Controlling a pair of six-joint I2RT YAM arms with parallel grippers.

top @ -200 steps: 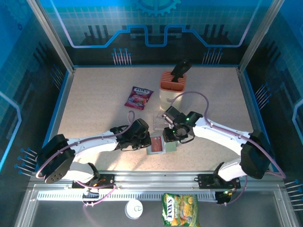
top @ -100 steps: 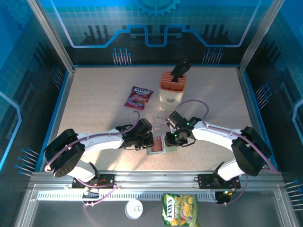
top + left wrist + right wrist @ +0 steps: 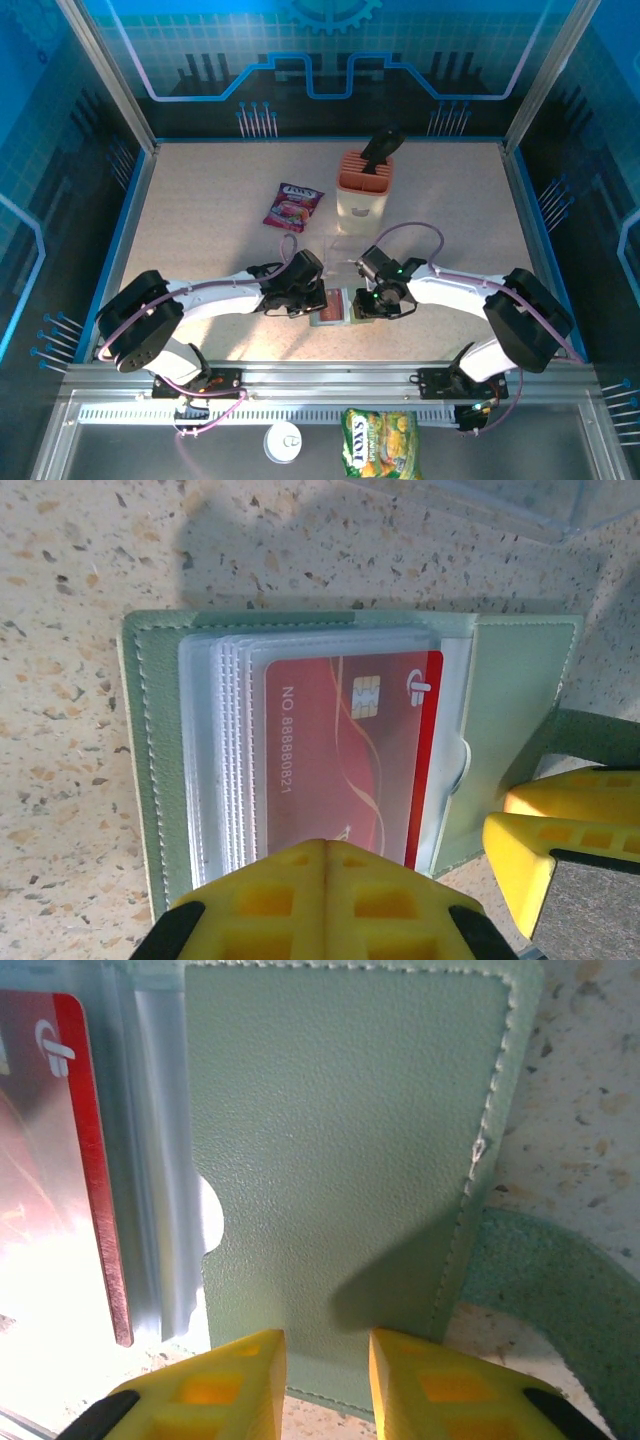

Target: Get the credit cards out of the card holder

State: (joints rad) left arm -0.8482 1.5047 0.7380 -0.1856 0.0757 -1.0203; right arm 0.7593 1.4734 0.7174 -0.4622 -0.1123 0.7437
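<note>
The card holder (image 3: pixel 331 318) lies open on the table between the two grippers, its grey-green cover (image 3: pixel 150 760) beneath. Clear sleeves hold a red credit card (image 3: pixel 340 750) with a chip; the card's edge (image 3: pixel 95 1160) also runs along the left of the right wrist view. My left gripper (image 3: pixel 325 845) is shut, its tips resting over the near edge of the sleeves and card. My right gripper (image 3: pixel 325 1345) stands part open at the near edge of the holder's plain green flap (image 3: pixel 350 1140), with the flap's edge between its fingers. Its yellow fingers (image 3: pixel 540 850) sit beside the flap.
A peach slotted block (image 3: pixel 364 185) with a black tool stands at the back. A purple-red snack packet (image 3: pixel 293 206) lies back left. A clear plastic piece (image 3: pixel 340 250) lies just behind the holder. A yellow-green packet (image 3: pixel 380 445) sits on the front rail.
My right gripper has come down and toward the near edge onto the holder's right flap, its jaws narrowing. The left gripper has stayed shut on the sleeves.
</note>
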